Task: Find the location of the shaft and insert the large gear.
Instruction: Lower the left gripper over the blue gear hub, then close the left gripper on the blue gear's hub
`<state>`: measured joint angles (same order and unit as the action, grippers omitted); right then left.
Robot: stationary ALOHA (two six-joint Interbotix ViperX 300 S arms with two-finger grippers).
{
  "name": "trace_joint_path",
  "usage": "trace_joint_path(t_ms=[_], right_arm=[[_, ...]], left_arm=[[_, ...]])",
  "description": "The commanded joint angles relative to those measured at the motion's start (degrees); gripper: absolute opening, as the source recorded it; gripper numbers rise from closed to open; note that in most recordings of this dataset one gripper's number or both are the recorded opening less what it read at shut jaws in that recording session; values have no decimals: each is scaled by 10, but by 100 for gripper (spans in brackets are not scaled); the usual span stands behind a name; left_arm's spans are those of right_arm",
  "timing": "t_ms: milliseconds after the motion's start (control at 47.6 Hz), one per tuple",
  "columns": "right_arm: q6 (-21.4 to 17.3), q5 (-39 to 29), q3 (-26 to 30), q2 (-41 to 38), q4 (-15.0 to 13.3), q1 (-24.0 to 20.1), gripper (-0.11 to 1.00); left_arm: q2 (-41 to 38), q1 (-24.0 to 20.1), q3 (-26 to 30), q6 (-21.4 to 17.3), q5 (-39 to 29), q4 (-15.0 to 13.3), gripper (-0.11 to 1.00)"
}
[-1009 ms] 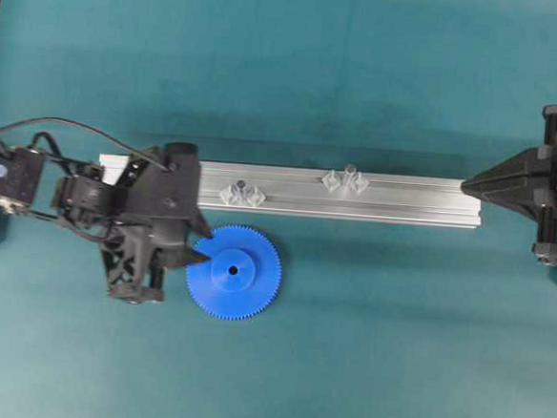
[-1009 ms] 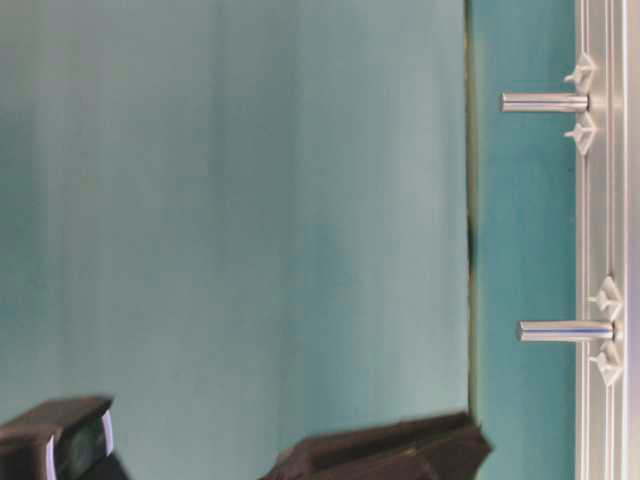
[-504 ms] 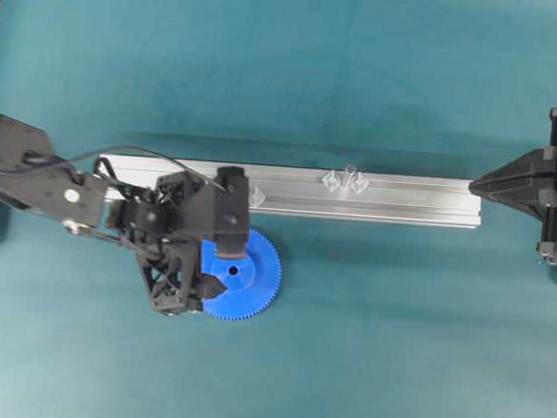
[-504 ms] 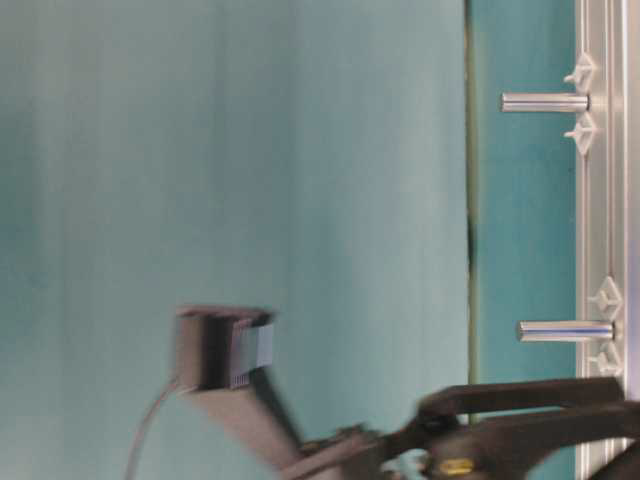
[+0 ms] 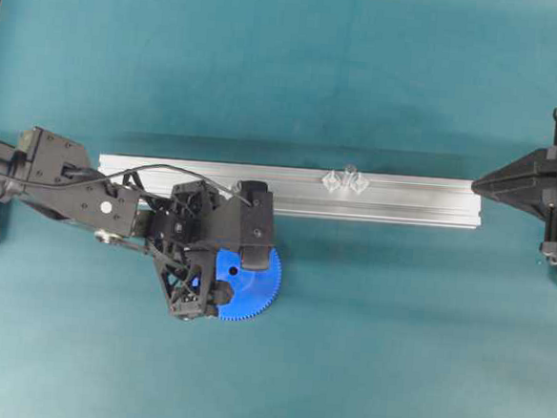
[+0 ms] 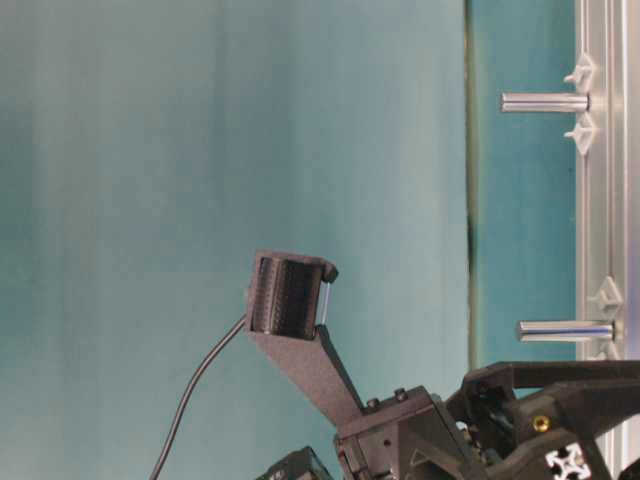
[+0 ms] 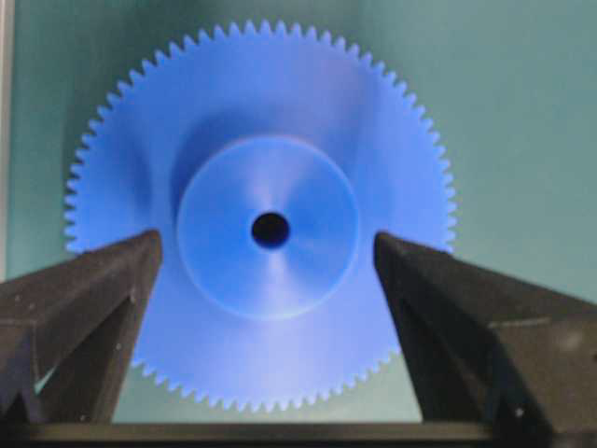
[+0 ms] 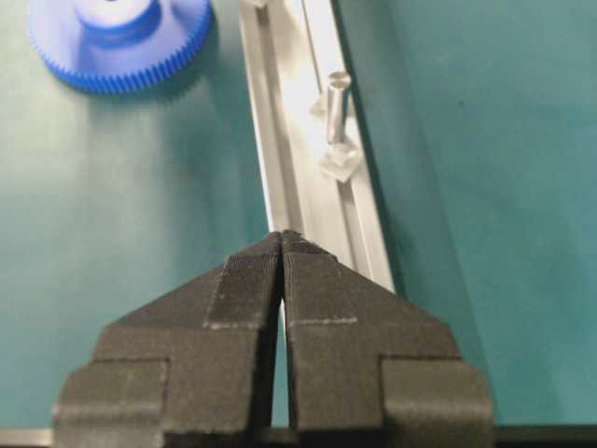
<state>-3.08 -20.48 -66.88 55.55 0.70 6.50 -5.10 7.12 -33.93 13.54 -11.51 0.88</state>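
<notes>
Even bright light; left wrist view soft-focused.

A teal cloth-covered table [image 5: 364, 349] carries everything. Directly on it lies a long aluminium rail [image 5: 413, 199], running from beneath the left gripper [image 5: 231, 273] toward the tip of the right gripper [image 5: 476, 187], ending just past that tip. The large gear [image 5: 259, 279] lies flat on the cloth, directly under the left gripper and beside the rail's near edge, hub up. In the left wrist view bare teal surface shows all round the gear's toothed rim
</notes>
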Motion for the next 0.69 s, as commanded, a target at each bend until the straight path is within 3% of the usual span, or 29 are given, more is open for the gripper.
trace_joint_path(t_ms=[0, 673], right_arm=[[-4, 3, 4, -3, 0, 2, 4], [-5, 3, 2, 8, 1, 2, 4]], left_arm=[[8, 4, 10, 0, 2, 2, 93], [-23, 4, 16, 4, 4, 2, 93]])
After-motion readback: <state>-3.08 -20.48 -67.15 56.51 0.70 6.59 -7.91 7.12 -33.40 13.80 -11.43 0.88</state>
